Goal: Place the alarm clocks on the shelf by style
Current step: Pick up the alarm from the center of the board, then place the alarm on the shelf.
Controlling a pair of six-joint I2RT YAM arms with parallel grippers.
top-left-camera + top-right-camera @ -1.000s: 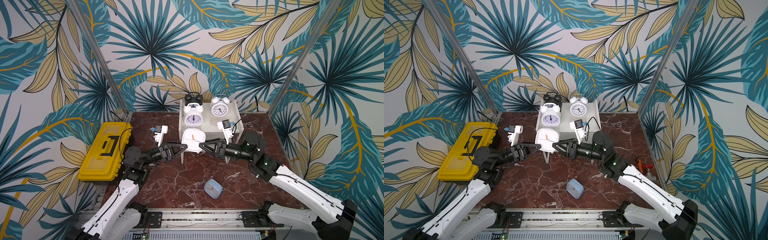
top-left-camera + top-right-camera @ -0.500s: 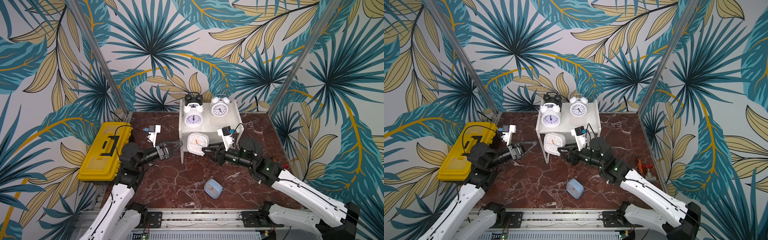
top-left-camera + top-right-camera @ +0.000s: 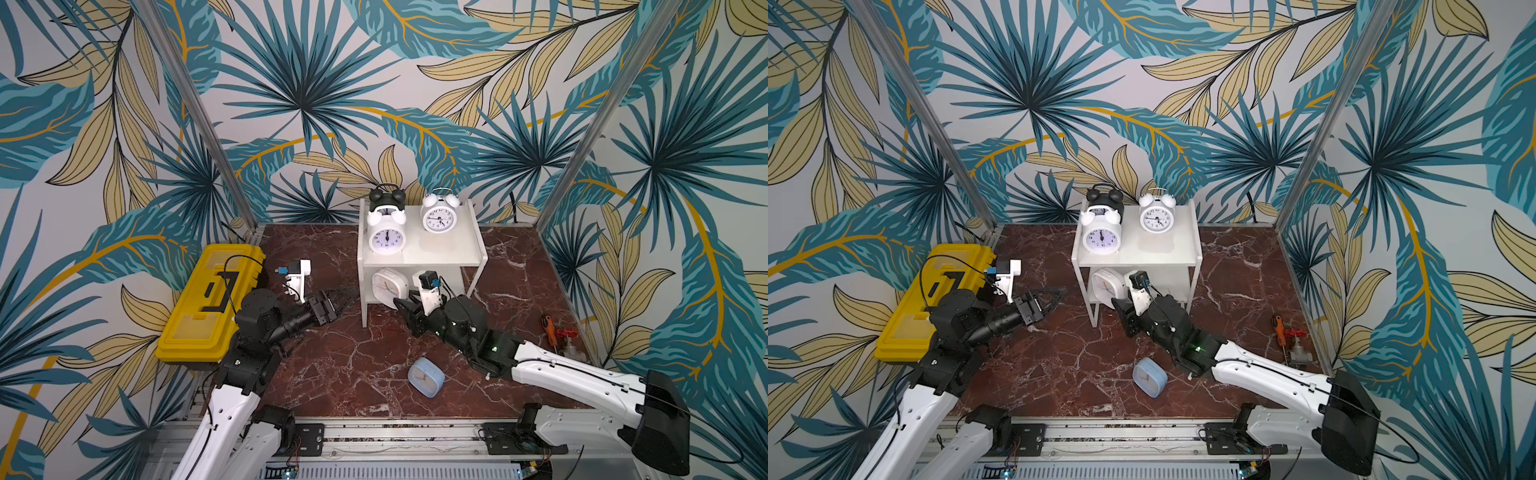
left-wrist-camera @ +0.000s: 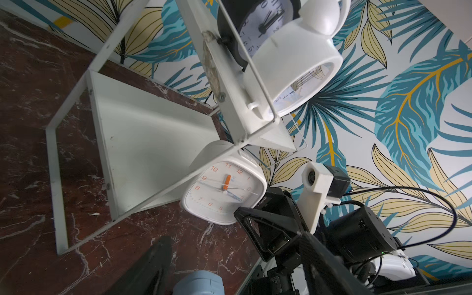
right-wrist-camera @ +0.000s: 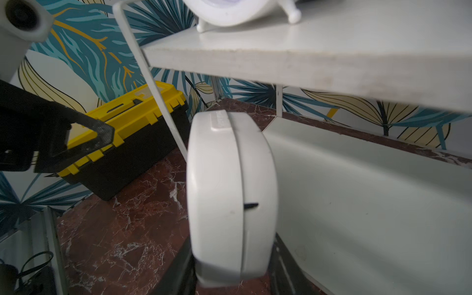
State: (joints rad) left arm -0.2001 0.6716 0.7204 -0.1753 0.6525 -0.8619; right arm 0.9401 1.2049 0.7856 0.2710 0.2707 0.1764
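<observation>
The white shelf [image 3: 465, 249] [image 3: 1183, 249] carries three twin-bell alarm clocks on its top board in both top views: a black one [image 3: 386, 196] at the back, a white one [image 3: 386, 237] in front of it, and another white one [image 3: 439, 215] to the right. My right gripper [image 3: 402, 306] [image 5: 231, 263] is shut on a white rounded-square clock [image 3: 388, 284] [image 5: 229, 184], tilted at the lower tier's front left corner. My left gripper [image 3: 343, 297] [image 4: 229, 265] stands open and empty left of the shelf. A light blue square clock [image 3: 426, 376] [image 3: 1149, 377] lies on the floor.
A yellow toolbox [image 3: 212, 303] sits at the left edge behind my left arm. An orange-handled screwdriver [image 3: 547, 326] and a red-wheeled valve [image 3: 567, 338] lie by the right wall. The shelf's thin front leg [image 3: 365, 316] stands between the two grippers.
My left gripper let go of the white square clock, opened and drew back to the left. My right gripper carried the clock in under the shelf's top board.
</observation>
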